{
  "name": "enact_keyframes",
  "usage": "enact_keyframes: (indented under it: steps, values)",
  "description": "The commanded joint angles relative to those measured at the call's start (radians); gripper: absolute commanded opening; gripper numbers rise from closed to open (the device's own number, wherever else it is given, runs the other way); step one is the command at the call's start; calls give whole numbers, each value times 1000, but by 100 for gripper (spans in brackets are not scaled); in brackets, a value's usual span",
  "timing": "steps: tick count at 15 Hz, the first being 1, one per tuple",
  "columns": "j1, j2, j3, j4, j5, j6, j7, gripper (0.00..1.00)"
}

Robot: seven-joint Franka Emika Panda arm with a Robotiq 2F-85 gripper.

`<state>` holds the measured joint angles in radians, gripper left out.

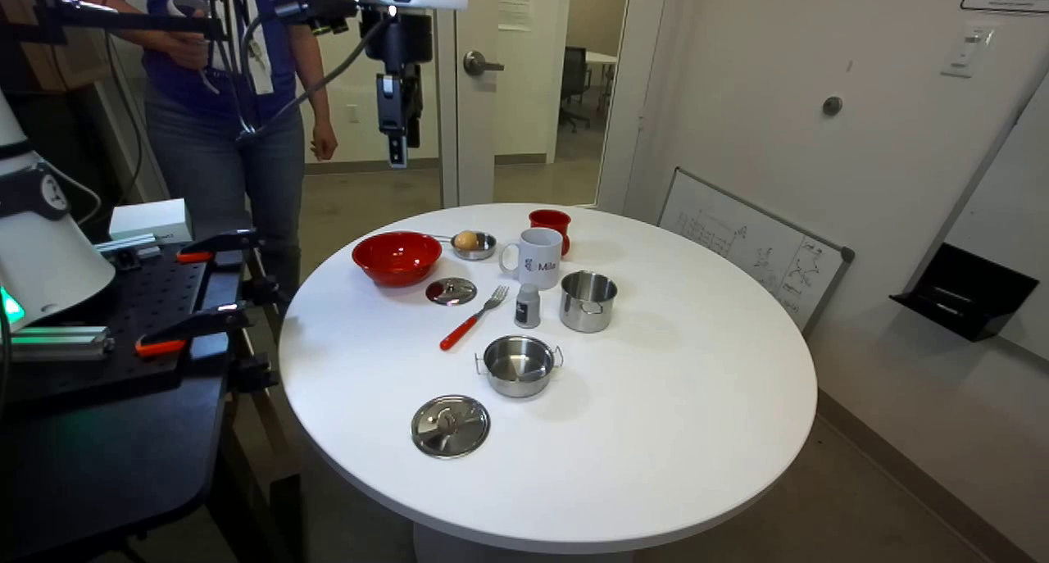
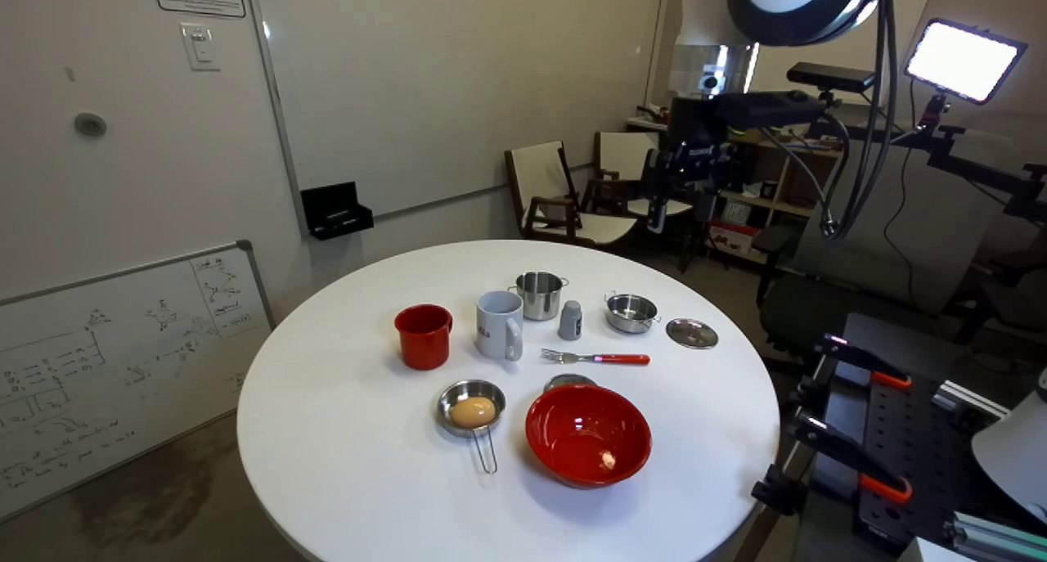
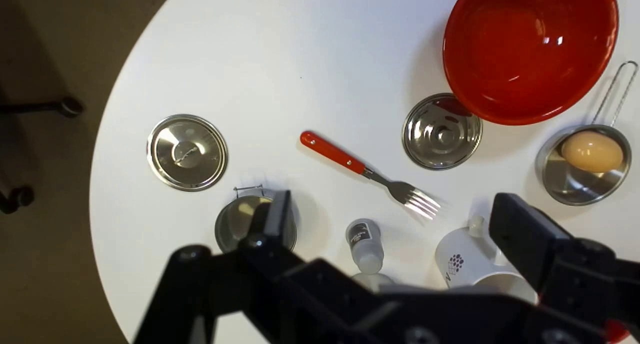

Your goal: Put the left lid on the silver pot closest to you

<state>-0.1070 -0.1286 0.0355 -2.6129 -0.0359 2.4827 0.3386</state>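
The left lid (image 3: 442, 131) is a small round silver lid with a centre knob. It lies flat beside the red bowl, whose rim overlaps it in the wrist view. In an exterior view it shows whole (image 1: 451, 291); in an exterior view the bowl partly hides it (image 2: 570, 380). The closest silver pot (image 1: 519, 368) is low, uncovered, with two side handles; a finger partly covers it in the wrist view (image 3: 237, 223). My gripper (image 3: 391, 211) is open and empty, high above the table in both exterior views (image 1: 398, 149).
Another flat lid (image 1: 451, 426) lies near the low pot. A taller pot (image 1: 588, 302), grey shaker (image 1: 528, 306), white mug (image 1: 538, 257) and red mug (image 2: 424, 337) stand mid-table. A red-handled fork (image 3: 367, 171), red bowl (image 2: 587, 435) and pan with an egg (image 2: 473, 412) are nearby.
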Motion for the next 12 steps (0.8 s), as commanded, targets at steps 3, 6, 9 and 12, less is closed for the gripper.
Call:
enact_keyframes:
  steps: [3, 6, 9, 12]
  values:
    - [52, 222, -11, 129, 6, 35, -16, 100]
    - [61, 184, -30, 85, 1, 32, -1, 100]
    - [53, 167, -44, 65, -13, 56, 53, 100]
    - [60, 239, -46, 104, 20, 98, 49, 100]
